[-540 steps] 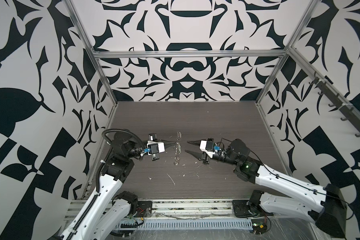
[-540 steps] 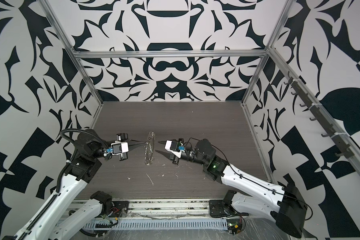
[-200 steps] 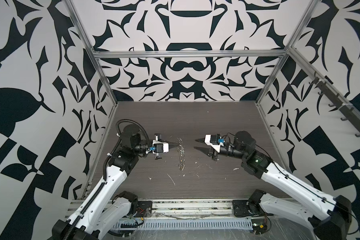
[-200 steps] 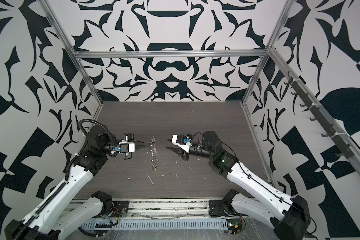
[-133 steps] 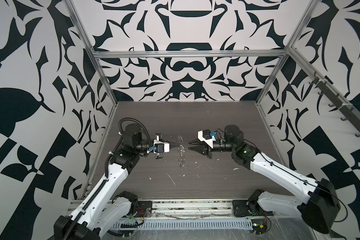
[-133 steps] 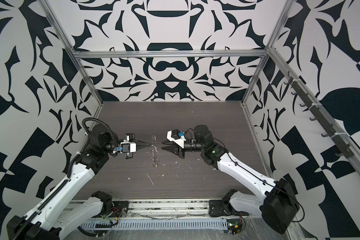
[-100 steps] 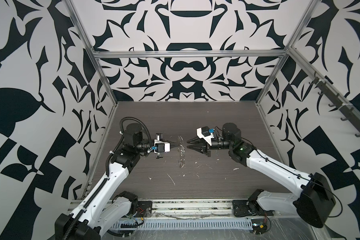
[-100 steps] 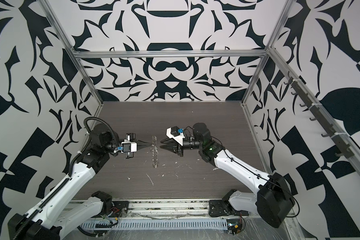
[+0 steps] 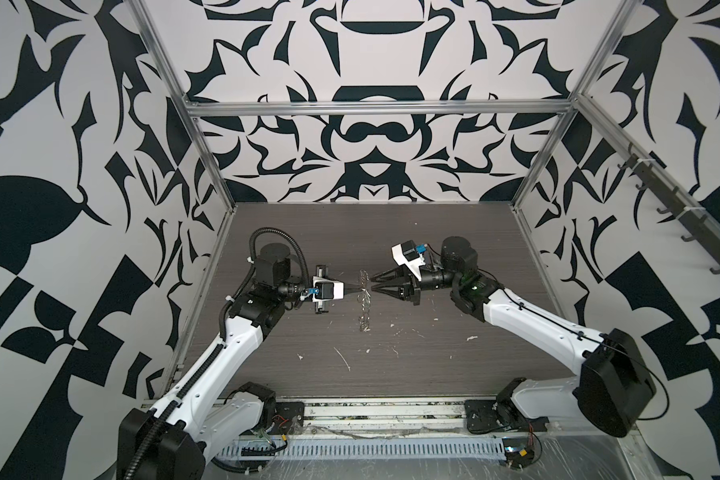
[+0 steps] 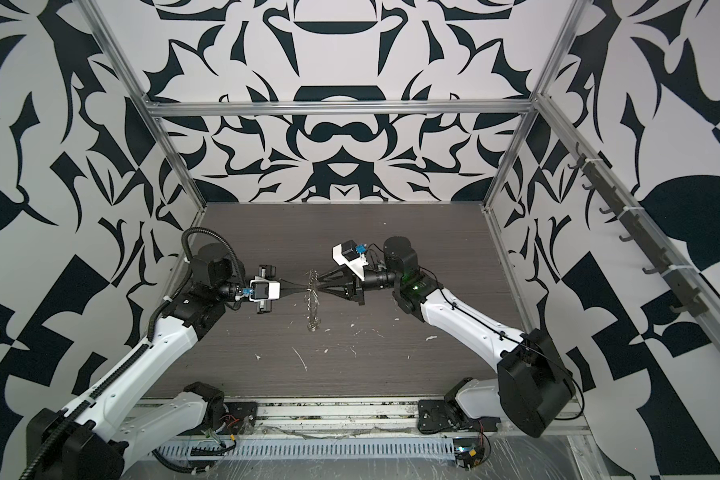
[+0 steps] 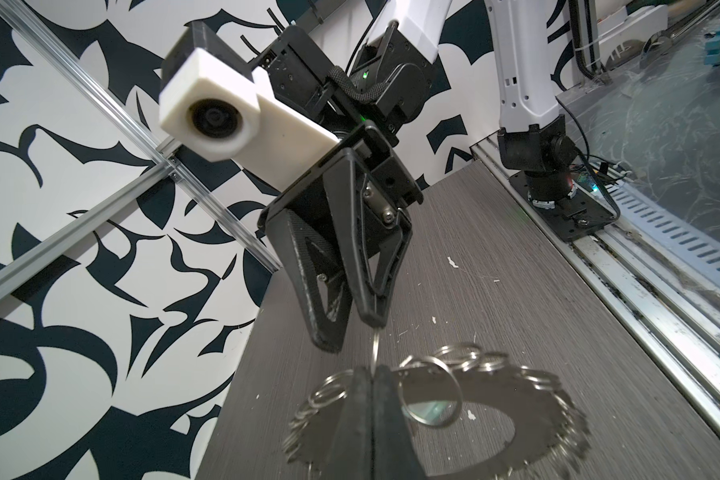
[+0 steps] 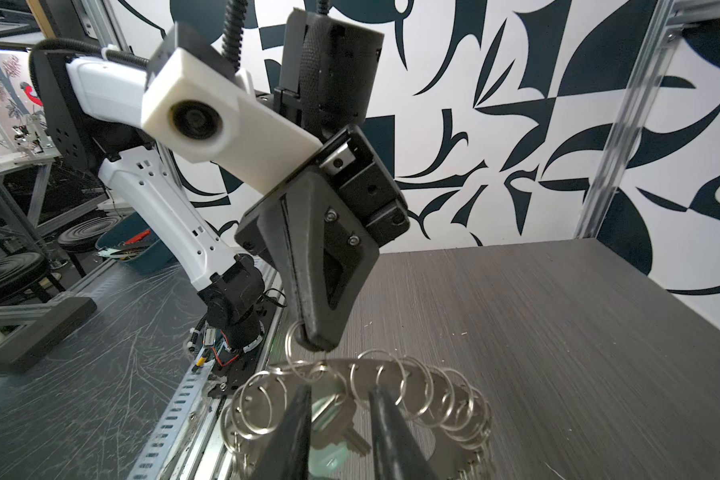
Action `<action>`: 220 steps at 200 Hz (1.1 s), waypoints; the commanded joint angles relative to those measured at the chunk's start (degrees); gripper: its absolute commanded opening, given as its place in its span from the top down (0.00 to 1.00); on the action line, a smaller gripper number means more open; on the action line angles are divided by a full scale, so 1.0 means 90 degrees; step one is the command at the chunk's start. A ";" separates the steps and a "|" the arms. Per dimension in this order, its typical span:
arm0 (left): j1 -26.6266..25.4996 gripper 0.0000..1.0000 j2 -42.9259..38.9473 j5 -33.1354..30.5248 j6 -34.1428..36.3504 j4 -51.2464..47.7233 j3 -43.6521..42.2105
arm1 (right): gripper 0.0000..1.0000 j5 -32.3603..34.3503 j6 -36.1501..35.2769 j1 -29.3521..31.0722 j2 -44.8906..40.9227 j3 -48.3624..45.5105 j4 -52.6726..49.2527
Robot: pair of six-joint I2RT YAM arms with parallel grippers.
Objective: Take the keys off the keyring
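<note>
The keyring (image 9: 364,305) (image 10: 312,305), a flat grey disc fringed with silver split rings, hangs edge-on above the table in both top views. My left gripper (image 9: 359,287) (image 11: 373,374) is shut on one split ring (image 11: 376,349) at the disc's upper rim (image 11: 528,419). From the right, my right gripper (image 9: 373,283) (image 12: 341,401) is open, its fingers (image 12: 298,415) on either side of the silver key (image 12: 337,419). Its pale tag (image 12: 329,455) sits just below the key. The left gripper's fingertips (image 12: 316,338) show pinching a ring (image 12: 292,345) in the right wrist view.
White scraps (image 9: 344,359) litter the dark wood-grain table (image 9: 433,232). Patterned walls with metal frame posts close in the back and both sides. A slotted cable duct (image 9: 371,449) and the arm bases run along the front edge.
The right gripper now has its tips at the keyring, and its wrist has rolled. The left gripper keeps holding the ring in about the same place.
</note>
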 commanded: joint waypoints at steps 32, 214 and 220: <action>0.0045 1.00 -0.0013 0.0215 0.0057 0.0173 0.0096 | 0.71 -0.0288 0.0416 -0.0003 0.0136 0.0293 0.0625; 0.0116 1.00 -0.0013 0.0259 -0.0060 0.0249 0.0096 | 0.68 0.0017 0.0576 0.0169 0.0008 -0.0178 0.0926; 0.0121 1.00 -0.0016 0.0260 -0.0060 0.0251 0.0091 | 0.68 0.0017 0.0575 0.0181 0.0028 -0.0168 0.0938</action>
